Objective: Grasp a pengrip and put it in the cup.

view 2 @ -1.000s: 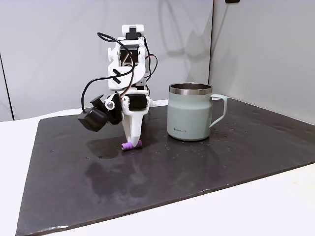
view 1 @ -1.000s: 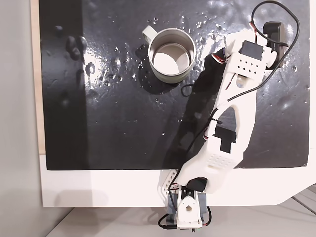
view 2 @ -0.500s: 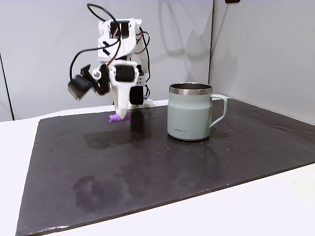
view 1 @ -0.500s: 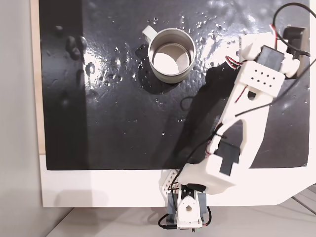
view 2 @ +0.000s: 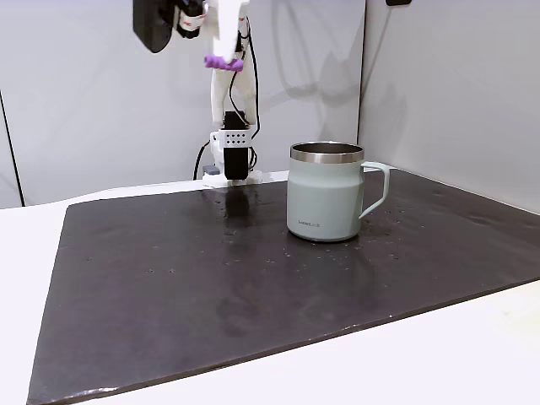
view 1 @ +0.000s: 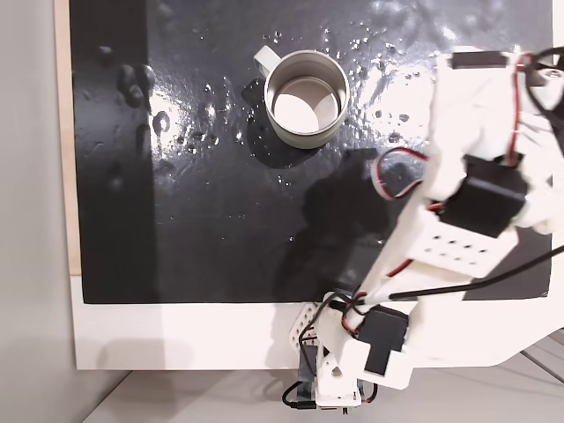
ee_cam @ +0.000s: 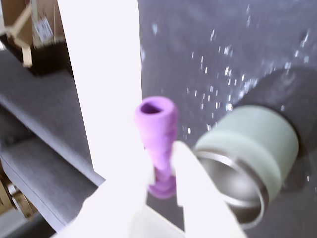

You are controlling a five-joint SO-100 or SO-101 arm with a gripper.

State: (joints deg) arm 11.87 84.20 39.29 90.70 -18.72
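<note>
The purple ribbed pengrip (view 2: 224, 62) hangs high above the black mat (view 2: 253, 295), clamped crosswise in my gripper (view 2: 224, 57) near the top edge of a fixed view, left of the cup. In the wrist view the pengrip (ee_cam: 156, 119) sits pinched between the broad white finger (ee_cam: 104, 74) and the shorter finger (ee_cam: 195, 173) of the gripper (ee_cam: 161, 171). The grey cup (view 2: 326, 192) stands upright on the mat with its handle to the right. From above, the cup (view 1: 273, 119) shows a pale inside, and the raised arm (view 1: 467, 203) looms at the right. In the wrist view the cup (ee_cam: 252, 148) lies below and to the right.
The mat (view 1: 194, 229) is wet and shiny with scattered droplets. The arm's base (view 2: 230, 156) stands at the mat's far edge, behind and left of the cup. White tabletop (view 2: 380, 363) borders the mat in front.
The gripper has risen from the mat's surface to well above cup height, carrying the pengrip with it. The cup has not moved.
</note>
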